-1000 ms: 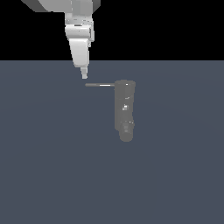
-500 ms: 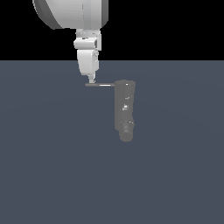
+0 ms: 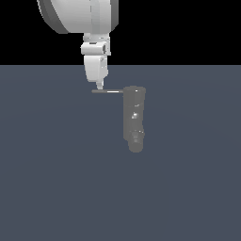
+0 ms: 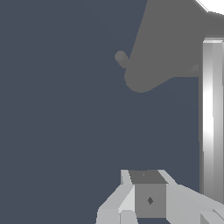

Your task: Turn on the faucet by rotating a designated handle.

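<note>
The faucet (image 3: pixel 134 117) is a dark grey cylinder with a rounded spout end at its lower end. It also shows in the wrist view (image 4: pixel 170 48). The handle (image 3: pixel 108 91) is a thin grey rod. It sticks out level from the faucet's top toward the exterior view's left. In the wrist view the handle (image 4: pixel 213 118) is a bright bar. My gripper (image 3: pixel 99 86) points down with its fingers together and holds nothing. Its tip is just above the handle's free end, and I cannot tell if it touches. The gripper (image 4: pixel 148 177) sits beside the bar in the wrist view.
The faucet lies on a flat blue-grey surface (image 3: pixel 56 179) that fills the lower part of the exterior view. The arm's large white links (image 3: pixel 77 14) hang above the handle's free end. Nothing else shows.
The arm has shifted toward the exterior view's right and the gripper tip has come down a little toward the handle's free end. The handle and faucet have not moved.
</note>
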